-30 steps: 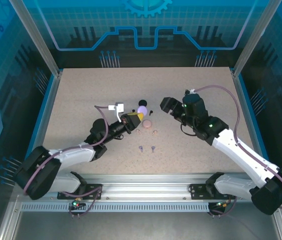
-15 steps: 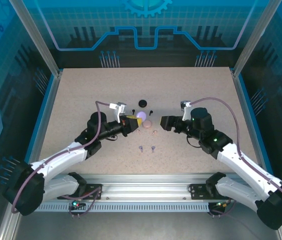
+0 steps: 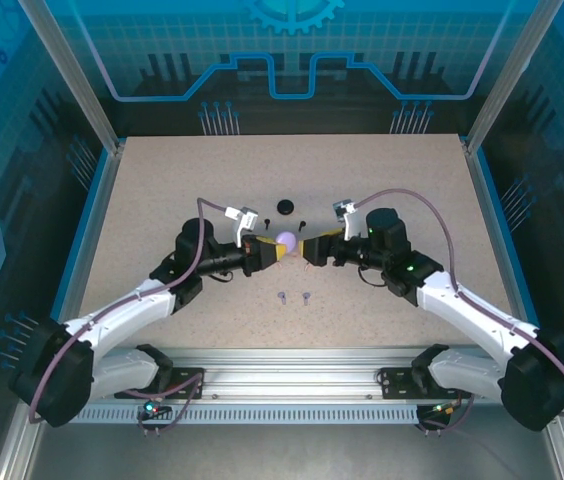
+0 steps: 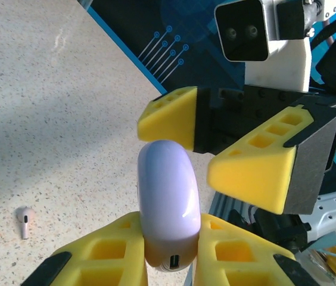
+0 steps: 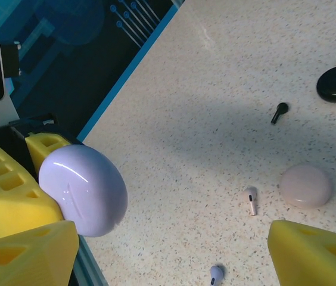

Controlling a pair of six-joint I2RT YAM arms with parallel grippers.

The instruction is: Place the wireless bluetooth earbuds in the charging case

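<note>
Top external view has the left claw (image 3: 267, 249) and right claw (image 3: 312, 249) facing each other nose to nose at mid-bench (image 3: 162, 180). The lilac case (image 3: 286, 241) sits between them, the lilac earbuds (image 3: 282, 296) lie nearer the arm bases, and the black case (image 3: 285, 206) lies beyond. Left wrist view adds the grip: the left claw is clamped on the lilac case, which stands on edge. Its long axis runs away toward the right claw and its charging port (image 4: 174, 261) faces back at the camera. The right claw's jaws stand apart, one finger (image 4: 168, 117) at the case's far end. Right wrist view adds the pink case (image 5: 306, 186), a pale earbud (image 5: 251, 200) just beside it and a black earbud (image 5: 279, 112), all on the bench.
</note>
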